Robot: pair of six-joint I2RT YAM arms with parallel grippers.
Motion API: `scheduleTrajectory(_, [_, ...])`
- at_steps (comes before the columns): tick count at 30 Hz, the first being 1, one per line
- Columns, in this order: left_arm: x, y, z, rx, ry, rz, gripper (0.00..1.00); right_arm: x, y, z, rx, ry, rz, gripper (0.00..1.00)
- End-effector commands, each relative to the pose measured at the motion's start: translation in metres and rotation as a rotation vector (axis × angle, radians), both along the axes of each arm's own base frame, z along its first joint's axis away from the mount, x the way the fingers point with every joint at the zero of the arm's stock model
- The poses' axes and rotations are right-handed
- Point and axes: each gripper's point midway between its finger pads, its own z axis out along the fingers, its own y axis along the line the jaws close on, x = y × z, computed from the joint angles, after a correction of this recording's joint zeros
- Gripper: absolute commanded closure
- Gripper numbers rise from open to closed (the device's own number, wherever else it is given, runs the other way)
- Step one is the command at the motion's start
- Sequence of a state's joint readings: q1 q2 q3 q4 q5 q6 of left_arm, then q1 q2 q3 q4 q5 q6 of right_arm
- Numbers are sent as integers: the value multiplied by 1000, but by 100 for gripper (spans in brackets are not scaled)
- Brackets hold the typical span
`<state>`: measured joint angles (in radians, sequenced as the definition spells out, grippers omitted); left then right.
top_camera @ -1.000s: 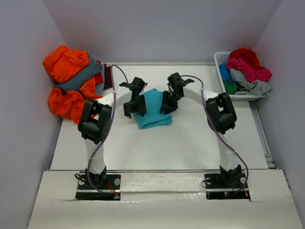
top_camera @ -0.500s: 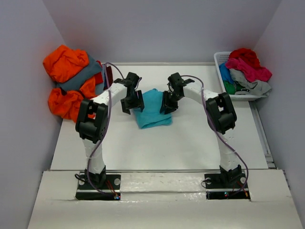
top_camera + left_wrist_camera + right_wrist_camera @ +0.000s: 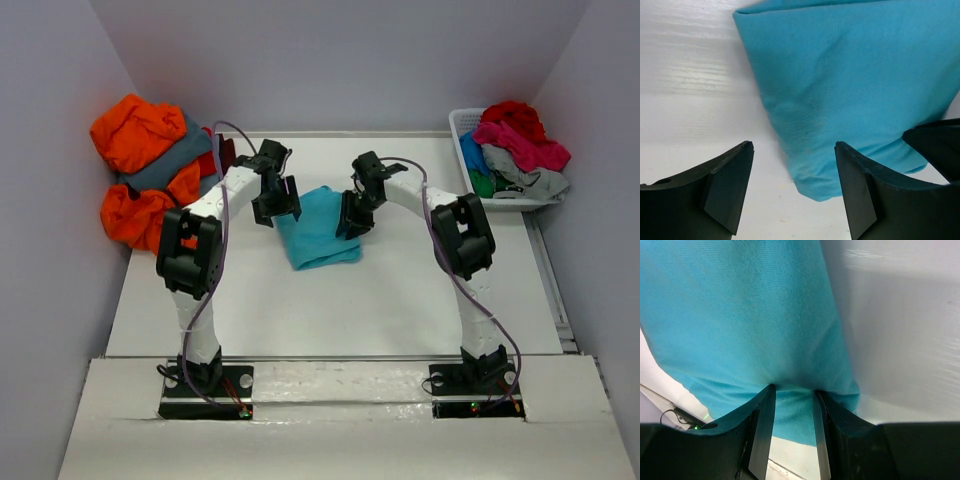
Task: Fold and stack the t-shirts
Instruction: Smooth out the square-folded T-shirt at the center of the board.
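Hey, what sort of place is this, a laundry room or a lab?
Probably a robotics lab cell: a left robot arm and right robot arm bolted to a white table, plain grey partition walls around it, and a turquoise cloth t-shirt laid out for folding.

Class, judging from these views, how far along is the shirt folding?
Done: the turquoise shirt lies folded on the table. In hand: the right end effector pinches its edge; the left end effector hangs open. Left: crumpled shirts in the basket and the orange pile.
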<state>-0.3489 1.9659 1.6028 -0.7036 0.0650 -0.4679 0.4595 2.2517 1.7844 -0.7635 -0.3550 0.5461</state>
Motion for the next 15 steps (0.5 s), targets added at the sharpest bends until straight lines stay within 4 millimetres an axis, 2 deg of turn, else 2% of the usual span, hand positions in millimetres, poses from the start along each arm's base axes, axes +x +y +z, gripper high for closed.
scheduleTrajectory(1, [-5,6,8,-39,-10,3,23,-1,-19,-10,-105,19,-2,58])
scheduleTrajectory(3, [-6,10,8,-44,-10,15,23,3,-20,-3,-113,-3,-3,58])
scheduleTrajectory(7, [-5,11,12,-65,-30,26,23,20,-16,28,-97,-80,-12,58])
scheduleTrajectory(8, [-5,10,12,-72,-32,25,23,19,-16,28,-100,-77,-13,58])
scheduleTrajectory(9, [-4,6,15,-93,-41,17,23,24,-14,36,-94,-97,-14,58])
scheduleTrajectory(12, [-3,-1,15,-128,-36,5,23,25,-7,45,-57,-98,-7,58])
scheduleTrajectory(15, [0,-7,11,-153,-25,-1,23,19,-2,45,-10,-84,0,58])
